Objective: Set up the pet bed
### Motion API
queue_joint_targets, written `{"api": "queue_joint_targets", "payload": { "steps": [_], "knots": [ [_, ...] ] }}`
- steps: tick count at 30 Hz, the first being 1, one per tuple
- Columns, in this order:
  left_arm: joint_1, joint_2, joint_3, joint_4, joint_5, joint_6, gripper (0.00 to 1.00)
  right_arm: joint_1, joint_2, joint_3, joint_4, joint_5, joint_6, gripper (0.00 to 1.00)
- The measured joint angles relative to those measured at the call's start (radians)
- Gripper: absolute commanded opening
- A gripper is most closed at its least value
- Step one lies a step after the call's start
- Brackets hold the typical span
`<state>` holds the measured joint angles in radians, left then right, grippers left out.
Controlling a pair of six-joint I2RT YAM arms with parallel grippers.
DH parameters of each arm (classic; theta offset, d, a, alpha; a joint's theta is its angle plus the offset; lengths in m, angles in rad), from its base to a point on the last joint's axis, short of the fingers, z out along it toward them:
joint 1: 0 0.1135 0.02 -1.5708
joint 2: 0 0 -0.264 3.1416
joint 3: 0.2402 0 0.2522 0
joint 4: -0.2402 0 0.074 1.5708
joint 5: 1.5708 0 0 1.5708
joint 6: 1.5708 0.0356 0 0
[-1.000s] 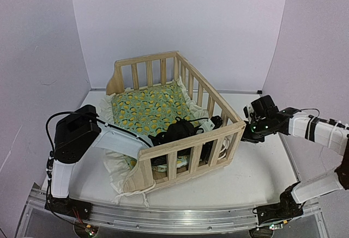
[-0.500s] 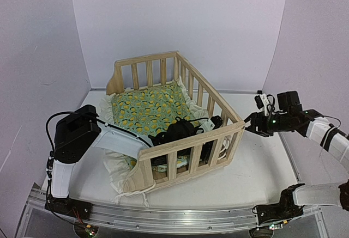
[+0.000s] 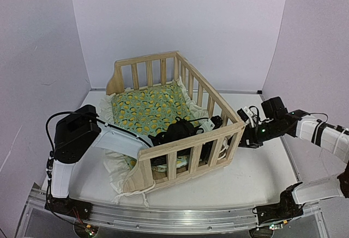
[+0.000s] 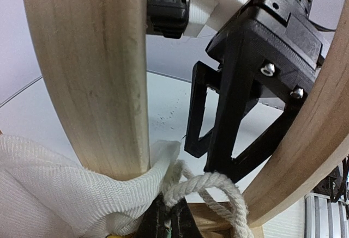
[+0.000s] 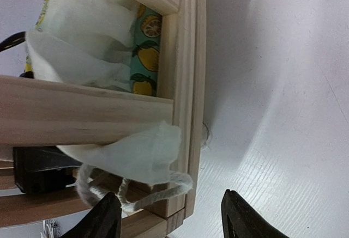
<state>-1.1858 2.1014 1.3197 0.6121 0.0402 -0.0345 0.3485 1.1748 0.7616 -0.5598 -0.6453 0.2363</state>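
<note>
Mid-surface sits pet bed [image 3: 182, 141], cushion [image 3: 147, 107] inside. R gripper [image 5: 172, 217] jaws wide, empty, beside near-right corner; L gripper [image 3: 210, 126] inside, jaws closed. Suggest R nip stray ruffle [image 5: 136, 151], tuck inward gently.

- A white table [image 3: 262, 164] spreads under everything, its matte top faintly grained where the right wrist view looks closely at it.
- Pale lilac walls [image 3: 180, 20] close the scene in at the far side, the left and the right.
- An aluminium rail [image 3: 180, 216] runs left to right along the table's near edge.
</note>
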Motion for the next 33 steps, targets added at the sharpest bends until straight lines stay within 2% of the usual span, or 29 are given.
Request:
{"api": "queue_joint_targets", "payload": {
  "steps": [9, 14, 17, 27, 30, 33],
  "knots": [
    [0.0, 0.0, 0.0, 0.0, 0.0, 0.0, 0.0, 0.023, 0.03, -0.001, 0.0, 0.041, 0.02, 0.61],
    [0.0, 0.0, 0.0, 0.0, 0.0, 0.0, 0.0, 0.058, 0.096, -0.001, 0.05, 0.135, 0.073, 0.61],
    [0.0, 0.0, 0.0, 0.001, 0.0, -0.001, 0.0, 0.076, 0.112, 0.0, 0.074, 0.218, 0.127, 0.61],
    [0.0, 0.0, 0.0, 0.001, 0.0, -0.001, 0.0, 0.082, 0.247, 0.006, 0.073, 0.873, 0.299, 0.76],
    [0.0, 0.0, 0.0, 0.001, 0.0, -0.001, 0.0, 0.032, 0.32, 0.028, 0.069, 0.933, 0.307, 0.77],
    [0.0, 0.0, 0.0, 0.001, 0.0, -0.001, 0.0, -0.028, 0.312, 0.051, 0.039, 0.906, 0.306, 0.73]
  ]
}}
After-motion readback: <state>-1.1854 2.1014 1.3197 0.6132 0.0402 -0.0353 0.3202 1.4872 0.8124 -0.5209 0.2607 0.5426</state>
